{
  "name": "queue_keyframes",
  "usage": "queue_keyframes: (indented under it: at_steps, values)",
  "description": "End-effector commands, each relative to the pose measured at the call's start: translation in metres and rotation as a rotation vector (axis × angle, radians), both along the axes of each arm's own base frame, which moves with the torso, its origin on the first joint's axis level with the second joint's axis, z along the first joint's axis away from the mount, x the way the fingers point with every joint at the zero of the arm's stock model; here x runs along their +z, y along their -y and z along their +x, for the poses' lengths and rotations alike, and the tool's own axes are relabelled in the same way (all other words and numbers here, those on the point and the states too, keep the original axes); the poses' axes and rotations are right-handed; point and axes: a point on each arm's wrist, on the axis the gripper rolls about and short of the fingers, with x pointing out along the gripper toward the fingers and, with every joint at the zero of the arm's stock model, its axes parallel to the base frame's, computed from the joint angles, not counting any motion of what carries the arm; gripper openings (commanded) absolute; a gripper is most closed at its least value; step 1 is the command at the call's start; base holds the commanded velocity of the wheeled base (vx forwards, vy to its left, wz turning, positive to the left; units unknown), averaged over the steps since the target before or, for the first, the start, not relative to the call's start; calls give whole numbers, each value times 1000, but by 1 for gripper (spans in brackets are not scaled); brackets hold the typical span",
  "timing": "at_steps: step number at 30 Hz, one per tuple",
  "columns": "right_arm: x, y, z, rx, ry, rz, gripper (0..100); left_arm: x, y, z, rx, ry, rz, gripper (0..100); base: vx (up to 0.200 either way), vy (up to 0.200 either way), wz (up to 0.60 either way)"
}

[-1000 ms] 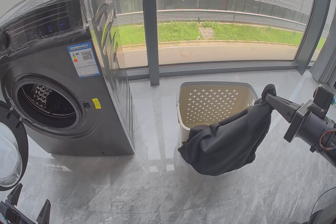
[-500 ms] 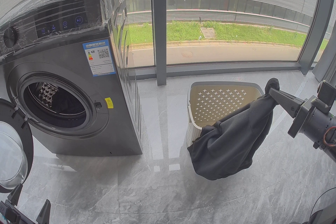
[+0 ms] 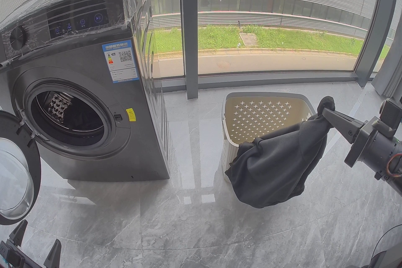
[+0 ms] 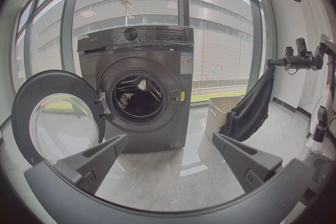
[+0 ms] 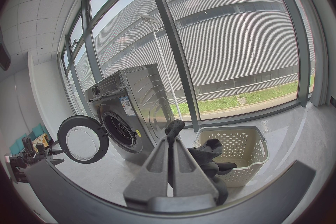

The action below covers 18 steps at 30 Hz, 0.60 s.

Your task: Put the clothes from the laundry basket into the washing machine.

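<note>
Head view, robot's R side: see dark garment [image 3: 276, 164] pinched at its top bunch by right jaws, clamped tight on cloth, no gap betw. them in R wrist view. Hanging in one long drape, grip end high above floor [image 3: 167, 222], low end down beside near outer wall of laundry basket [image 3: 224, 130]. Can't confirm floor clearance of that low end. So: out of basket, not yet at washing machine [image 3: 83, 63].

Basket check: star-holed side wall bare where visible, no other clothes spotted. Near corner masked by garment, so can't rule out a leftover there. Prob. last item, judging by that.

Machine check: door [image 3: 16, 168] swung fully open to robot's L, round opening [image 3: 69, 118] unobstructed. Black-white patchy shape inside drum, upper L of opening; cloth or drum part, can't tell. No way to count items already loaded.

Left jaws: spread wide, holding nothing, well above floor, aimed at machine front per L wrist view.

Progress est.: pick-up done, roughly mid-way for this item. Left to do:
- Carry garment across open floor from basket side to opening, well apart at present.
- Push in deep enough to avoid trailing hem over door seal.
- Release, then re-check hidden basket corner.

Door closing not asked for in task.
</note>
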Motion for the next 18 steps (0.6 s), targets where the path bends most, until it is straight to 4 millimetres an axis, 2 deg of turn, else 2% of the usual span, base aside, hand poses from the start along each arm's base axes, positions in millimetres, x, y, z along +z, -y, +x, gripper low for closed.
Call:
queue_keyframes:
  at_steps: [1,18]
  values:
    - [-3,-1,0,4,-9,-7,0,-5,0,0,0,0,0,100,0,200,0]
    - [-4,-2,0,10,-15,-11,0,-5,0,0,0,0,0,100,0,200,0]
